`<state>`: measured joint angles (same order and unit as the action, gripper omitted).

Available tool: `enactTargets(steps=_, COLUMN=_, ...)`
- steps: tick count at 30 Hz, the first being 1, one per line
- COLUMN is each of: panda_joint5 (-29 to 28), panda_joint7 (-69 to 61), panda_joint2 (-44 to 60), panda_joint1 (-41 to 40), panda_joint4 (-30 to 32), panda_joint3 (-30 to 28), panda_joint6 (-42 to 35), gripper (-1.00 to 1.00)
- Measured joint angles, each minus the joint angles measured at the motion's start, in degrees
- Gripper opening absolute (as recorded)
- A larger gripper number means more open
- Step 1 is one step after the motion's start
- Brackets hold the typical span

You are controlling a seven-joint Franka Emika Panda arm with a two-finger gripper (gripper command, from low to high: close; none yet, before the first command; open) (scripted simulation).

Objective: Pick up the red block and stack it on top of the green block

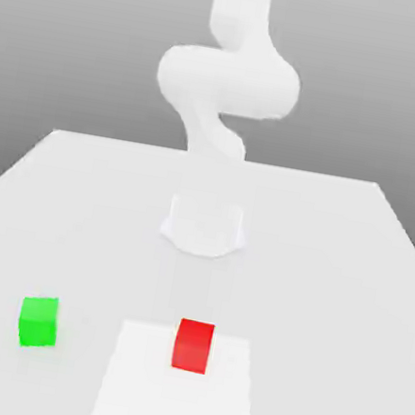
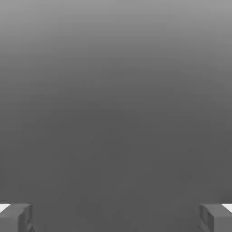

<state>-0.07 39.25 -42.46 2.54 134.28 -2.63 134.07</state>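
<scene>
The red block (image 1: 193, 346) is a plain, bright cube; the gripper (image 2: 116, 218) is spread wide, holding nothing.

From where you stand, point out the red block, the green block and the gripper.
red block (image 1: 192, 349): exterior view, front face
green block (image 1: 38, 326): exterior view, front face
gripper (image 2: 116, 218): hand view, midway between fingertips
</scene>
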Motion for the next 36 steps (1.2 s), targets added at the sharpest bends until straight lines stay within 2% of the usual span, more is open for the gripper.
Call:
enactTargets(steps=18, panda_joint5=-0.24, panda_joint7=-47.62, panda_joint2=24.83, panda_joint1=16.45, panda_joint4=18.07, panda_joint3=-15.72, panda_joint6=16.52, gripper=0.0)
enactTargets(steps=29, panda_joint5=-2.35, panda_joint7=-73.99, panda_joint2=39.25, panda_joint1=20.23, panda_joint4=28.51, panda_joint3=-18.79, panda_joint6=26.54, gripper=0.0)
enactTargets(steps=32, panda_joint5=0.75, panda_joint7=-77.74, panda_joint2=42.94, panda_joint1=20.7, panda_joint4=28.39, panda_joint3=-18.33, panda_joint6=29.47, gripper=0.0)
enactTargets(steps=36, panda_joint5=8.12, panda_joint7=-83.29, panda_joint2=48.24, panda_joint1=19.5, panda_joint4=27.53, panda_joint3=-15.34, panda_joint6=33.61, gripper=0.0)
